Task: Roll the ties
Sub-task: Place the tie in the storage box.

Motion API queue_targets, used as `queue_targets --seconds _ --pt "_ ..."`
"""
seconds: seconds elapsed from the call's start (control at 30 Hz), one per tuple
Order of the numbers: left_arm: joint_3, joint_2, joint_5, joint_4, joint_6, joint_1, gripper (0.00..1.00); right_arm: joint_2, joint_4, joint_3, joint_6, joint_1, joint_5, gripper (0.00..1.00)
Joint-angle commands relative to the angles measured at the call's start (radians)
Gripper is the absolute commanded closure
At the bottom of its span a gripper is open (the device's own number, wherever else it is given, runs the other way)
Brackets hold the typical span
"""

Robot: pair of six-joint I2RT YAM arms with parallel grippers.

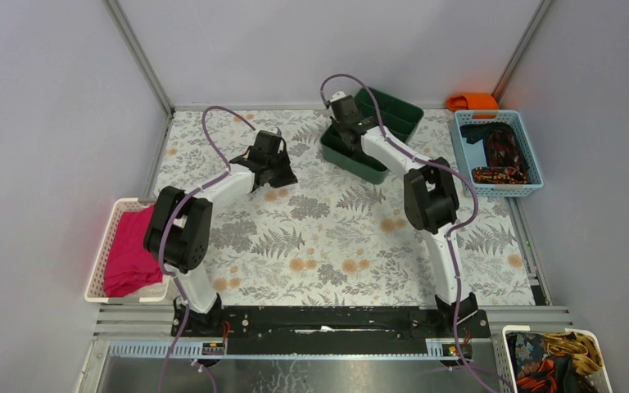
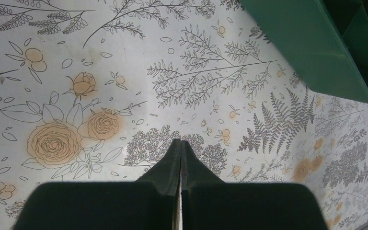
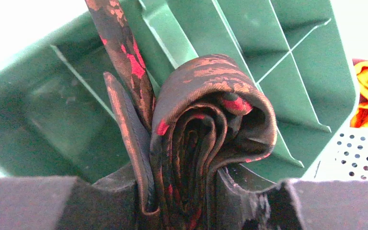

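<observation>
The rolled tie (image 3: pixel 206 129) sits pinched in your right claw (image 3: pixel 179 191), its coil standing on edge between the two fingers. A loose tail (image 3: pixel 120 48) trails away past the fingertips. Directly beyond the claw is the green tray (image 3: pixel 287 57), whose dividers and empty compartments face you, so I judge you are at the put-away step: the roll is made and needs setting down.

For the next move, line the coil up over one compartment and go down until the walls can hold the roll. Only then spread the fingers, or the coil may spring loose. Watch that the tail goes in too and doesn't catch on a divider.

Your left claw (image 2: pixel 180 148) is pressed closed with nothing in it, over the bare flowered counter (image 2: pixel 124 57), with the tray off to its far right. More ties (image 1: pixel 500 151) wait in the blue basket (image 1: pixel 532 176), out to the right of your right claw.
</observation>
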Motion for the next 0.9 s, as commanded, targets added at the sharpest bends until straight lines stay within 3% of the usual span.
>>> queue_targets --seconds 0.0,0.13,0.37,0.87 --pt "0.012 0.005 0.018 0.001 0.021 0.009 1.0 -0.063 0.088 0.007 -0.031 0.05 0.049 1.0" --pt "0.005 0.004 0.02 0.01 0.023 0.01 1.0 -0.083 0.136 -0.027 -0.038 0.053 0.053 1.0" --pt "0.003 0.016 0.043 0.02 0.02 0.013 1.0 -0.004 0.057 0.027 -0.046 0.053 0.025 1.0" --pt "-0.006 0.037 0.051 0.029 0.019 0.019 1.0 -0.033 0.142 -0.13 -0.092 0.053 -0.236 1.0"
